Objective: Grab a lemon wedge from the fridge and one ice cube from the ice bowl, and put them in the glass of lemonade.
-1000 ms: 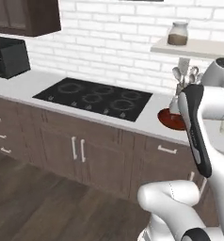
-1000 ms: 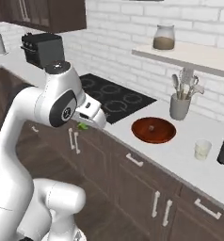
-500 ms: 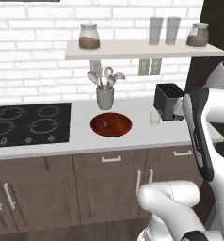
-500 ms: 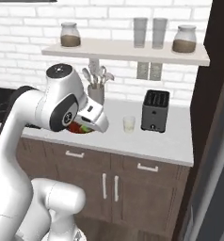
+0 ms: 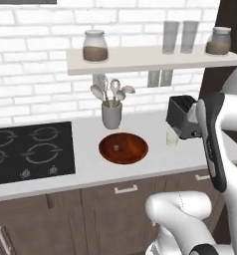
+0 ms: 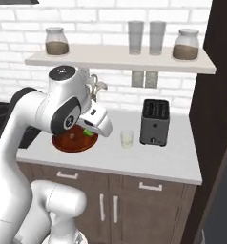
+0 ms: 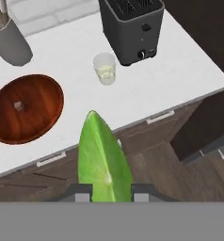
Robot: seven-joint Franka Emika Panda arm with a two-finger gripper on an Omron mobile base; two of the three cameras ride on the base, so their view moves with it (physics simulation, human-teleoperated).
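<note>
Swung right with the base, the gripper (image 7: 104, 194) hovers before the counter (image 7: 76, 61), clamping the lemon wedge (image 7: 102, 160).

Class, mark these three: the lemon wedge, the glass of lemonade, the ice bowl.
lemon wedge (image 7: 103, 160), hand view, flat cut face.
glass of lemonade (image 7: 105, 69), hand view, side wall.
ice bowl (image 5: 137, 151), left base view, bare inner floor.

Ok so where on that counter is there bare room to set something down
Bare counter runs along the front edge below the ice bowl, and a wide patch lies right of the toaster toward the counter's end. It is crowded between the utensil cup, bowl, glass of lemonade and toaster.
</note>
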